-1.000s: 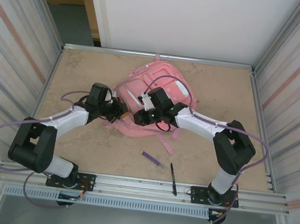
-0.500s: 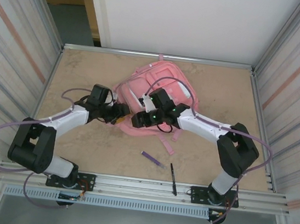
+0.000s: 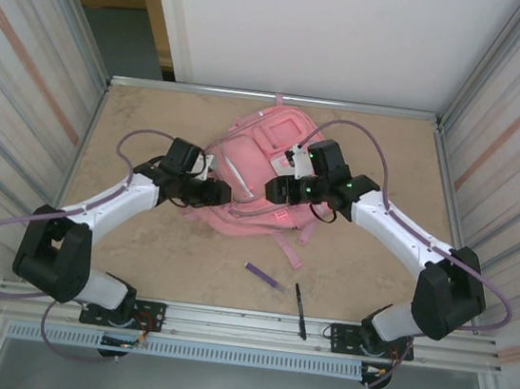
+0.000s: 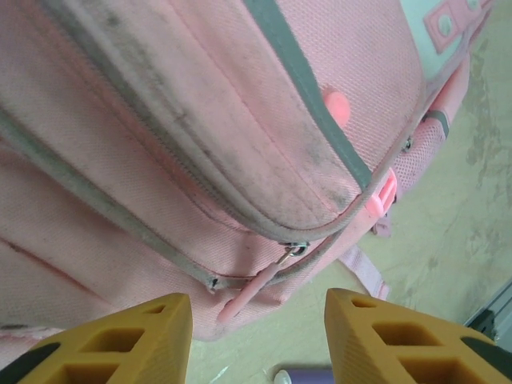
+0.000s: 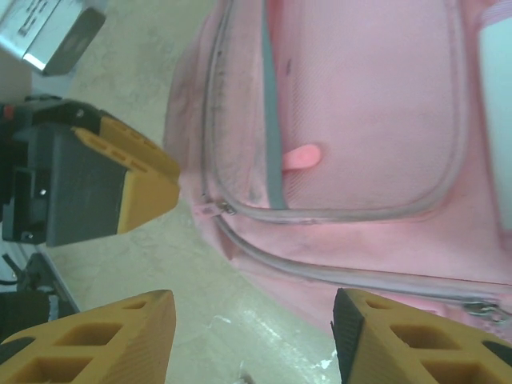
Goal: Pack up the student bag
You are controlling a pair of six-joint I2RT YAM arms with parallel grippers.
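The student bag (image 3: pixel 259 146), a pink fabric backpack with grey zips and a white patch, lies flat at the back middle of the table. My left gripper (image 3: pixel 218 192) is at the bag's near left edge. In the left wrist view it (image 4: pixel 258 330) stands open, and the bag (image 4: pixel 200 120) and a pink zip pull (image 4: pixel 248 290) lie just beyond its yellow fingers. My right gripper (image 3: pixel 276 189) hovers over the bag's near edge. In the right wrist view it (image 5: pixel 252 336) is open over the bag (image 5: pixel 360 160) and bare table, holding nothing.
A purple pen (image 3: pixel 265 276) and a black pen (image 3: pixel 300 310) lie on the table in front of the bag, near the front rail. A pink strap (image 3: pixel 289 248) trails from the bag toward me. Metal walls close in both sides.
Both grippers have opened. The right arm has swung right and back, its gripper now farther right over the bag. The left gripper has edged slightly right.
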